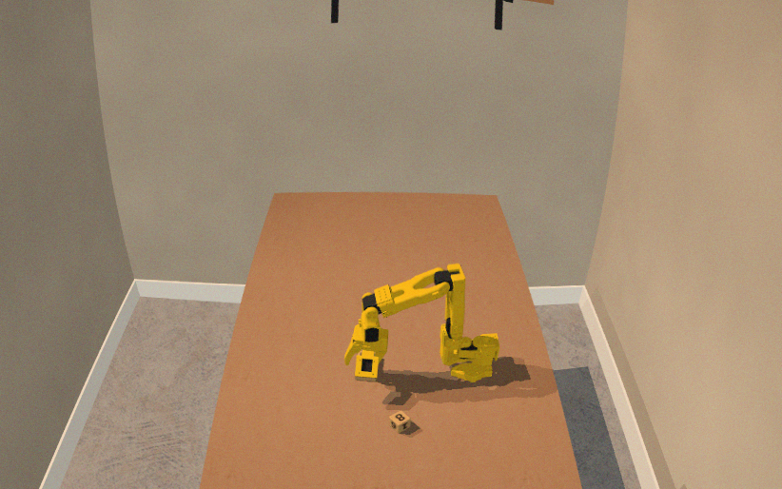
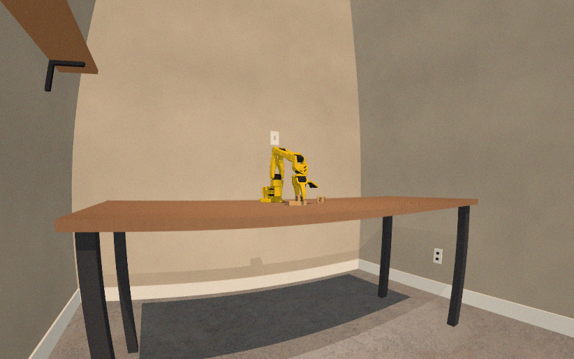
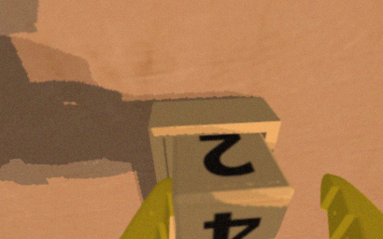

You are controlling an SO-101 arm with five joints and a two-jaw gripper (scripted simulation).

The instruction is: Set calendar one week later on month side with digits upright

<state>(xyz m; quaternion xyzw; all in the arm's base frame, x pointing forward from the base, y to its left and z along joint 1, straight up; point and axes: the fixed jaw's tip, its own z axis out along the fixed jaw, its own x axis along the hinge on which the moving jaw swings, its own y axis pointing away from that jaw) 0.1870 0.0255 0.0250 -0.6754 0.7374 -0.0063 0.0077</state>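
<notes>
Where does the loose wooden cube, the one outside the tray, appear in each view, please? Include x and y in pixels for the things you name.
Top: below the arm, low and just right of centre, the loose cube [image 1: 400, 421] [image 2: 320, 200].
Exterior: just right of the tray [image 2: 290, 203] [image 3: 213, 112].
Wrist: not in it.
Shared landmark: the brown table [image 1: 322, 243] [image 2: 191, 216] [image 3: 344, 79].

From where I stand, the robot is a small single arm [image 1: 456, 309] [image 2: 276, 167], bright yellow with black parts at its joints. Its base [image 1: 472, 366] [image 2: 271, 193] is yellow and blocky, with black sections among the yellow. Two slim yellow links form the arm's length; the forelink [image 1: 412, 291] has a long slot down its middle, and a yellow block at its wrist end carries rows of small dark dots. The gripper [image 1: 357, 371] [image 3: 247, 193] is yellow too, its tapering fingers rounded at the tips and ribbed on their inner faces.
</notes>
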